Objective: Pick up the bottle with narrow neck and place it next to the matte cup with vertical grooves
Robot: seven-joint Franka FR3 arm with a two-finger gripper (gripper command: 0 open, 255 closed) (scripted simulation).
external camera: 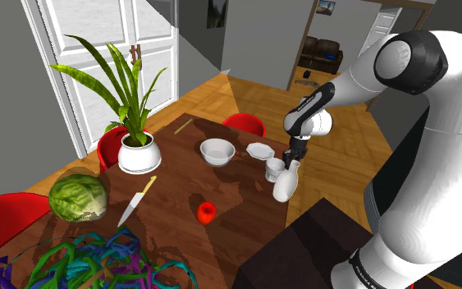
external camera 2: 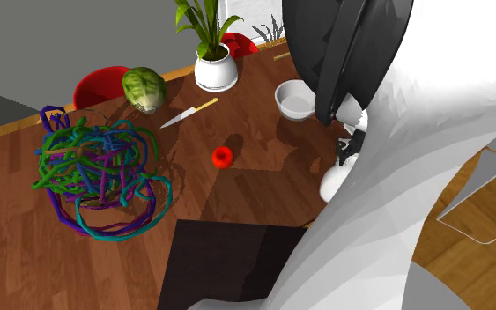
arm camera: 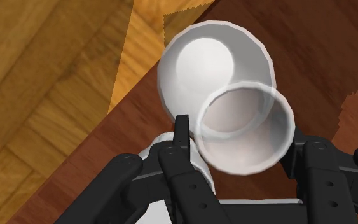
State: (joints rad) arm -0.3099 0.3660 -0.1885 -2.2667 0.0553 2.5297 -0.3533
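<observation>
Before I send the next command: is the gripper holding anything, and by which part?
Yes. The gripper is shut on the white bottle, clasping its narrow neck just below the mouth, right beside the white cup.

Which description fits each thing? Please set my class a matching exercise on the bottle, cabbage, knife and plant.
Things:
1 bottle
2 cabbage
3 knife
4 plant

Descriptions:
A lying flat, yellow handle
B standing in a white pot
C clasped by the hand
D round green ball

Pairs: 1-C, 2-D, 3-A, 4-B
</observation>
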